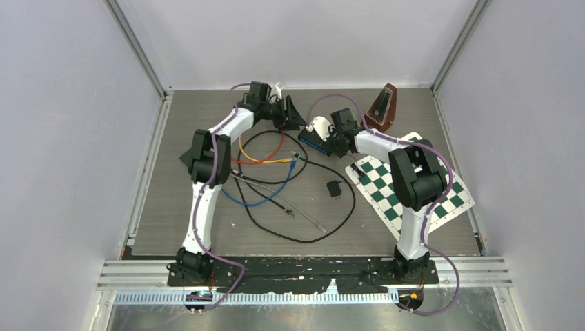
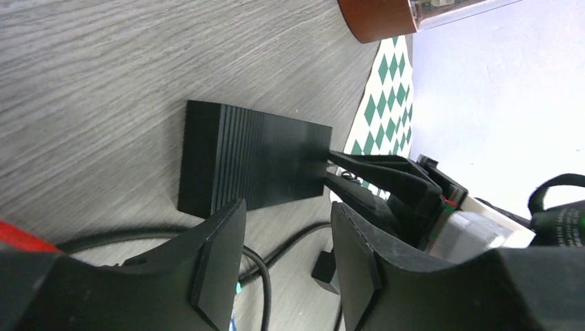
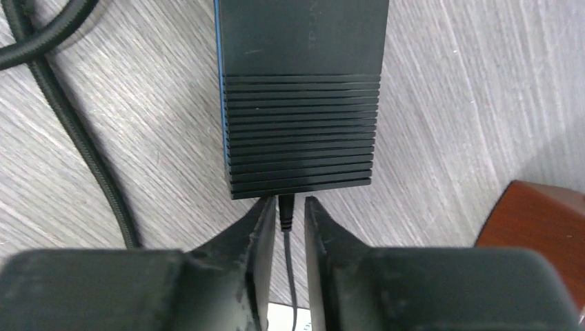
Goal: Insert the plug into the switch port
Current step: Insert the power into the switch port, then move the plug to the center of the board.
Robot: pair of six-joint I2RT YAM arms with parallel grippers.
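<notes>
The right claw (image 3: 285, 224) was closed to a narrow gap about the small black barrel plug (image 3: 285, 209), which was set against the ribbed end of the black plastic switch box (image 3: 301, 131) on the grey wood-grain bench (image 3: 441, 103). The left claw (image 2: 286, 238) was held wide open and empty beside the box.

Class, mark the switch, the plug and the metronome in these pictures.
switch (image 3: 300, 103), right wrist view, on its ribbed top.
plug (image 3: 285, 210), right wrist view, on its barrel at the switch's edge.
metronome (image 1: 383, 110), top external view, on its brown front face.
</notes>
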